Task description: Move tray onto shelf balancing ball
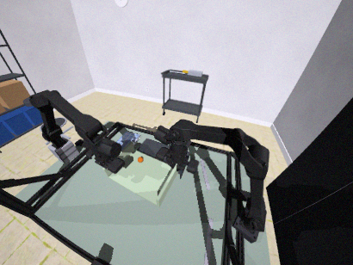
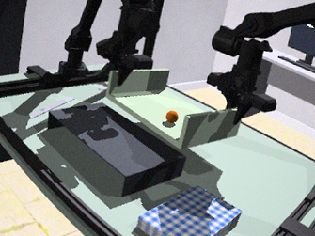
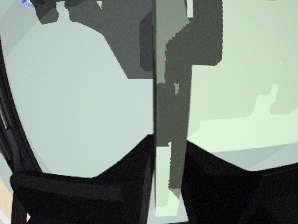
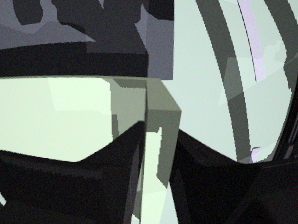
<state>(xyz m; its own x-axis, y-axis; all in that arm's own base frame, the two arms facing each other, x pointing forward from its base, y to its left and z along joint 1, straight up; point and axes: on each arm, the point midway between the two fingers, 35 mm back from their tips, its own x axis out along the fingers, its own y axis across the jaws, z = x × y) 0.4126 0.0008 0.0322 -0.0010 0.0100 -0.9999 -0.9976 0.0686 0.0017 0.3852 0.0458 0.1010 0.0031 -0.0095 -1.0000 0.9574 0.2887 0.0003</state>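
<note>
The pale green tray [image 1: 148,182] [image 2: 143,99] [image 3: 245,95] [image 4: 40,115] is between the arms and looks slightly raised and about level. The orange ball [image 1: 140,159] [image 2: 172,116] rests on its floor, nearer the left gripper's wall and the shelf. My left gripper [image 1: 121,163] [image 2: 234,113] [image 3: 162,140] is shut on one end wall of the tray. My right gripper [image 1: 176,168] [image 2: 124,76] [image 4: 153,127] is shut on the opposite end wall. The dark grey shelf [image 1: 151,148] [image 2: 138,159] [image 4: 75,62] stands beside the tray's long open side, lower than its walls.
A blue checked box [image 1: 129,138] [image 2: 183,219] lies beyond the shelf's end on the left arm's side. A pale thin strip [image 1: 204,174] [image 2: 51,107] [image 4: 252,37] lies on the right arm's side. Dark frame rails [image 2: 67,199] run around the table.
</note>
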